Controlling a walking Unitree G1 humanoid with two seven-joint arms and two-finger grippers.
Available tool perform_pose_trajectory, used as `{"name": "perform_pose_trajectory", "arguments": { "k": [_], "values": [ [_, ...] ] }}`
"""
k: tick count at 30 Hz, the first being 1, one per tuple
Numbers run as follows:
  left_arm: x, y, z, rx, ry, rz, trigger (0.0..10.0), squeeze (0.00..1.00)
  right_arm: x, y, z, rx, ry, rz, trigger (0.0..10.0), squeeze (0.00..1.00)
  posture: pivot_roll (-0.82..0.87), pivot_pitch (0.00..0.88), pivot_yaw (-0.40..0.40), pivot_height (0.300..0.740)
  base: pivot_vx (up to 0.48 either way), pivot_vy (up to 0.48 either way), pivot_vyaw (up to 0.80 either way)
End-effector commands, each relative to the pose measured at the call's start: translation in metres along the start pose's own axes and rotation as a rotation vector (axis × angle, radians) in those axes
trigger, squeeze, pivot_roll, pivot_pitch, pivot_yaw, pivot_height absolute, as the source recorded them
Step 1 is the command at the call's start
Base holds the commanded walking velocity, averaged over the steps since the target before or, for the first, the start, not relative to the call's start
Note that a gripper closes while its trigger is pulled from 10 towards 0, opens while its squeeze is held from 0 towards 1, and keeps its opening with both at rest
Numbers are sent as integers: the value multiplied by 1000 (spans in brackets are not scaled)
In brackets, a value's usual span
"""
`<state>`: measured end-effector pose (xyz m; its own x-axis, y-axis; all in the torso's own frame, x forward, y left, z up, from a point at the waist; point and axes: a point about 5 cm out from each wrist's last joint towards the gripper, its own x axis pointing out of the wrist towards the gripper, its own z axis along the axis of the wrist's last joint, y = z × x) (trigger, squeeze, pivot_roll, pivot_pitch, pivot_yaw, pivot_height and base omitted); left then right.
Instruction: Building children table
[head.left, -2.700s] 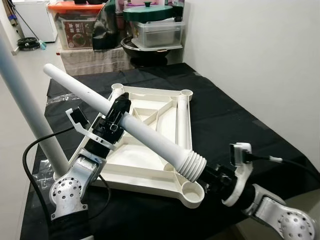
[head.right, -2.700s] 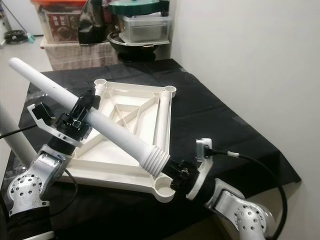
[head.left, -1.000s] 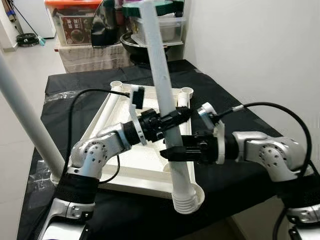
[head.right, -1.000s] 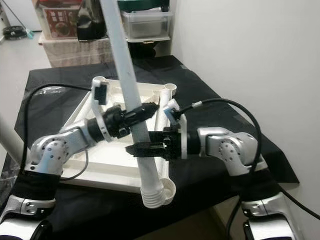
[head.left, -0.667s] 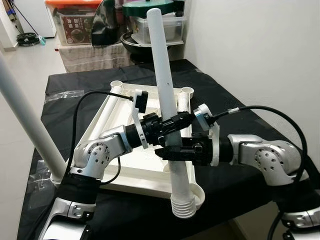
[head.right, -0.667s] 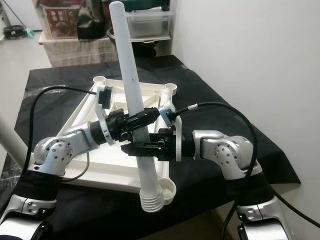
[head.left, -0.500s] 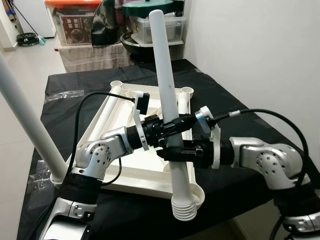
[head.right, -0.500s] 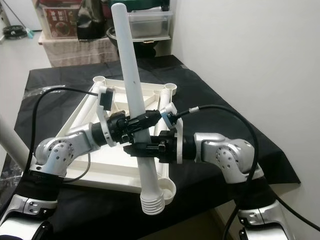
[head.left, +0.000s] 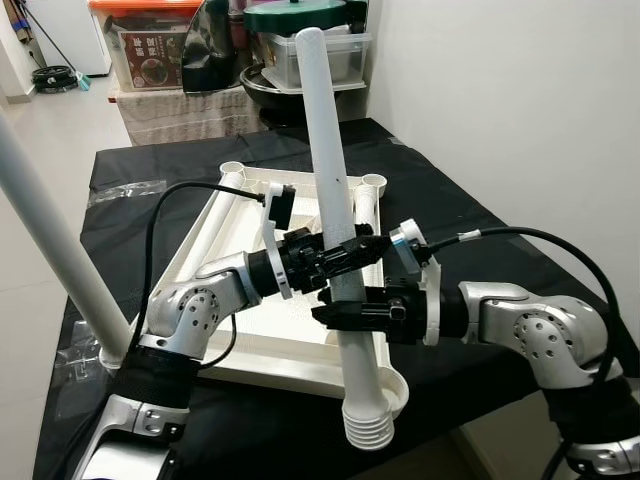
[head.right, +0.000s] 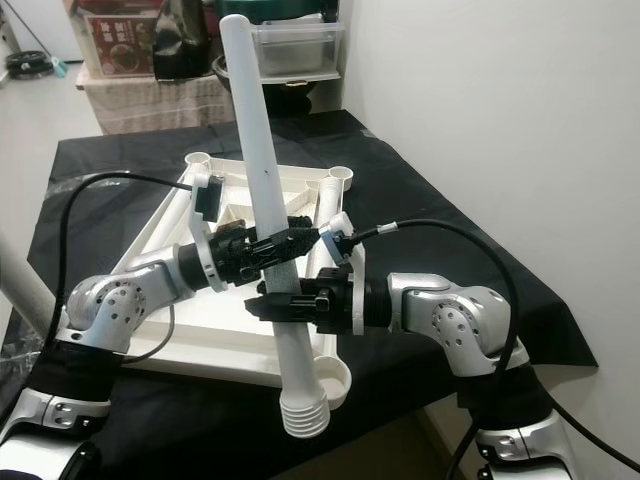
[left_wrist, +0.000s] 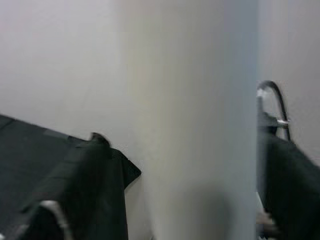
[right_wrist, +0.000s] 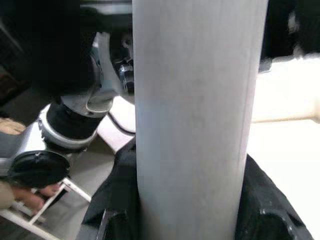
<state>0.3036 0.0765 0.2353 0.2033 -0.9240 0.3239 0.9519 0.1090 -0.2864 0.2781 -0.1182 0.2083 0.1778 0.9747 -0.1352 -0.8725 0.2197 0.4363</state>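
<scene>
From my remote station I observe both arms engaged on one white table leg (head.left: 330, 190), a long round tube held nearly upright, tilted slightly with its top away from the robot. Its ribbed threaded end (head.left: 366, 428) hangs low at the near edge, just beside the near-right corner socket (head.left: 396, 393) of the upturned white table top (head.left: 245, 325); I cannot tell whether the thread touches that socket. The left gripper (head.left: 350, 251) is open around the leg about midway along its length, its black fingers (head.right: 290, 238) standing clear of the tube. The right gripper (head.left: 335, 315) clamps the same leg just below the left one, fingers (head.right: 275, 306) wrapped on the tube from the opposite side. In the right wrist view the leg (right_wrist: 197, 110) crosses the frame at close range; in the left wrist view it (left_wrist: 192, 125) is blurred. The table top rests underside up on a black cloth (head.left: 470, 230) covering the work surface, with open round sockets at its far corners (head.left: 372, 184). A second white leg (head.left: 55, 240) stands slanted at the left side of the cloth. Storage boxes and a green lid (head.left: 295, 20) sit beyond the far edge, against a white wall (head.left: 500, 90).
</scene>
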Motion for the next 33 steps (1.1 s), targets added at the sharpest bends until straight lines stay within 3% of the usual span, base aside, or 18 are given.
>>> {"name": "perform_pose_trajectory", "arguments": {
  "k": [1,4,5,6,9,15,21,23,24,27,30,31,32,33],
  "values": [
    [-2,-19,12,42,-40,-113,10000,1000,2,-9,-2,35,-10,-48,0,0,-136,0,-33,740,0,0,0],
    [-8,-19,14,44,-52,-94,10000,1000,0,-12,2,32,-37,-65,0,0,-131,0,-35,740,0,0,0],
    [-12,-19,16,47,-67,-81,10000,714,-1,-14,5,28,-59,-78,0,0,-128,0,-34,740,0,0,0],
    [-16,-20,18,48,-88,-72,10000,0,-3,-15,8,21,-76,-87,0,0,-128,0,-34,740,0,0,0],
    [-24,-25,25,60,-146,-50,10000,0,-9,-23,23,-7,-142,-145,0,0,-128,0,-35,740,0,0,0],
    [-31,-30,29,73,-183,-27,10000,0,-12,-29,32,-23,-182,-190,0,0,-122,0,-41,740,0,0,0],
    [-47,-45,27,145,-226,109,10000,0,-23,-52,60,-98,-311,-414,0,0,-97,0,-57,740,0,0,0],
    [-51,-36,17,194,-162,215,10000,0,-25,-57,72,-150,-384,-507,0,0,-99,0,-51,740,0,0,0],
    [-51,-36,17,194,-162,215,10000,0,-25,-57,72,-150,-384,-507,0,0,-99,0,-51,740,0,0,0],
    [-53,-19,10,226,-105,363,10000,0,-26,-58,82,-191,-444,-581,0,0,-99,0,-50,740,0,0,0],
    [-54,-8,3,251,-47,446,10000,0,-26,-55,87,-198,-473,-583,0,0,-106,0,-42,740,0,0,0],
    [-55,3,-6,279,35,531,10000,0,-24,-50,91,-199,-505,-568,0,0,-112,0,-38,740,0,0,0],
    [-55,3,-6,279,35,531,10000,0,-24,-50,91,-199,-505,-568,0,0,-112,0,-38,740,0,0,0],
    [-55,9,-14,297,94,567,10000,0,-19,-43,93,-210,-518,-542,0,0,-116,0,-34,740,0,0,0]
  ]
}}
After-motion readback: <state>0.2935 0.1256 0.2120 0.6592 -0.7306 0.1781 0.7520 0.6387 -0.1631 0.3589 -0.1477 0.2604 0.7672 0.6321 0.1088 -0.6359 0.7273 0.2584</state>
